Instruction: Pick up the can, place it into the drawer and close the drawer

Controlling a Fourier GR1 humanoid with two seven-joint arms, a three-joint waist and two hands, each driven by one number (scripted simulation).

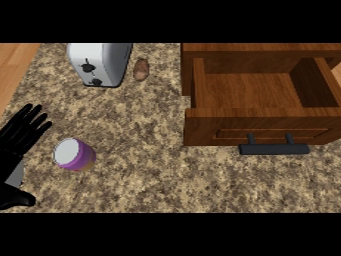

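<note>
While the drawer waits open, everything turns on how the can sits to the one hand in sight.

Can: the can stands on the counter near its left edge, toward the front, white lid up and purple band round its side. It seems upright and tipped a touch toward the viewer, though from this steep angle I would not swear to the tilt.

Left hand: the left hand shows at the counter's left edge, fingers straight and spread wide, thumb out low; it holds nothing.

Key relation: the can lies just to the right of that hand, close beside the fingers but apart from them, with no contact that I can see. Its long axis runs roughly up and down, so the curved side faces the palm.

Right hand: it does not show in the view at all.

Nearer arm: by my judgement the left, which need only move sideways and curl round the can's side.

Drawer: the drawer is pulled open at the counter's far right, its dark handle facing front; it is well apart from the can.

Bystanders: a toaster and a small brown potato sit by the back edge, off the path from can to drawer.
</note>
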